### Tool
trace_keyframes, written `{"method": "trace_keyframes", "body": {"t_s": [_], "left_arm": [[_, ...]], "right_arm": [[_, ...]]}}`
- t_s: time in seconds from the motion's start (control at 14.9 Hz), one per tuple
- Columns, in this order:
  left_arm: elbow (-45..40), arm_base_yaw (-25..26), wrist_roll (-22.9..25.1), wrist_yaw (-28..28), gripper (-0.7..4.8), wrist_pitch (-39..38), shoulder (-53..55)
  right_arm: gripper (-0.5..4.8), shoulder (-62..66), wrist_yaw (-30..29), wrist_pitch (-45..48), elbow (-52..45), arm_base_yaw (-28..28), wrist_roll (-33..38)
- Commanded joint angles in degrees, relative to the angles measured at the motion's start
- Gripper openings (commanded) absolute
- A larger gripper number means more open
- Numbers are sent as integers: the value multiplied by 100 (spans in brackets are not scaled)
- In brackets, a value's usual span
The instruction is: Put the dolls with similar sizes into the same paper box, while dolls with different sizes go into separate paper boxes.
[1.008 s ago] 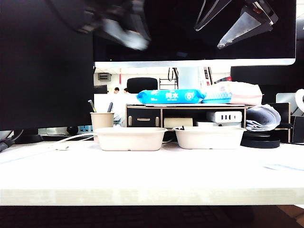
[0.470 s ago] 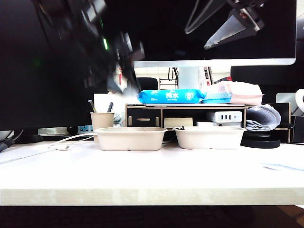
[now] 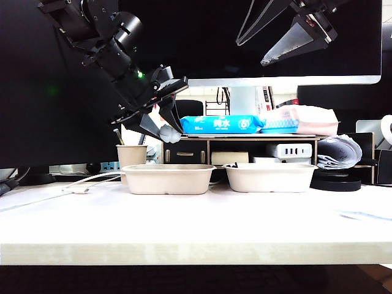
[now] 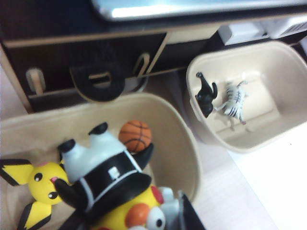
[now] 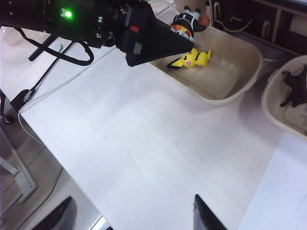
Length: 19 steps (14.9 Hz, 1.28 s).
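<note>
I have the blue-white doll (image 4: 103, 175) pinched in my left fingers (image 3: 164, 129), hanging above the left box (image 3: 168, 179), near its back rim. In my left wrist view it fills the foreground: rounded body, black band, an orange ball (image 4: 135, 135) at its far end. It looks like hard moulded plastic, so I judge it light, stiff and a bit slick. A grip across the widest part of the body suits it best, since the ball and the small limbs would likely twist out of a pinch. It should survive a short drop, though it may bounce or roll in the shallow pulp tray.

The yellow doll (image 5: 192, 59) already lies in that left box, on its back near the wall closest to my left arm. It is of like size, so I take this box as the right home. Its pointed ears are poor handles.

The right box (image 4: 249, 96) holds the thin dark doll (image 4: 206, 93) against its wall, with a pale striped figure (image 4: 234, 101) just beside it.

My right fingers (image 5: 130, 214) hang spread and empty, high over the bare bench (image 5: 144, 139), well apart from both boxes. A beige cup (image 3: 131, 155) stands behind the left box, with the shelf (image 3: 239, 150) further back.
</note>
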Motion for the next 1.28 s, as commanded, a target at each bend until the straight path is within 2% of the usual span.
{"method": "trace_keyframes", "body": {"t_s": [0.07,0.13,0.2,0.34,0.47,0.81,0.94,1.14,1.21,1.28], "left_arm": [[33,4,22,177,-6,66,-42],[33,4,31,175,-5,74,-42],[33,4,122,170,40,76,-42],[33,4,131,153,289,76,-42],[33,4,136,153,477,74,-42],[33,4,127,160,479,33,-122],[35,4,127,378,479,-212,-407],[35,11,299,197,463,-610,-1440],[35,11,442,83,471,-852,-2350],[35,11,455,35,470,-988,-2616]], "right_arm": [[314,-24,-31,79,39,7,39],[314,-24,-31,79,39,7,52],[314,-24,-33,79,39,7,96],[314,-24,-33,76,39,7,127],[314,-26,-57,55,42,7,129],[314,-39,-72,-50,44,7,127],[314,-37,-68,39,177,-7,98],[314,-168,2,-229,1051,-96,74],[328,-439,372,-365,1620,-105,74],[328,-509,457,-483,1775,-105,74]]}}
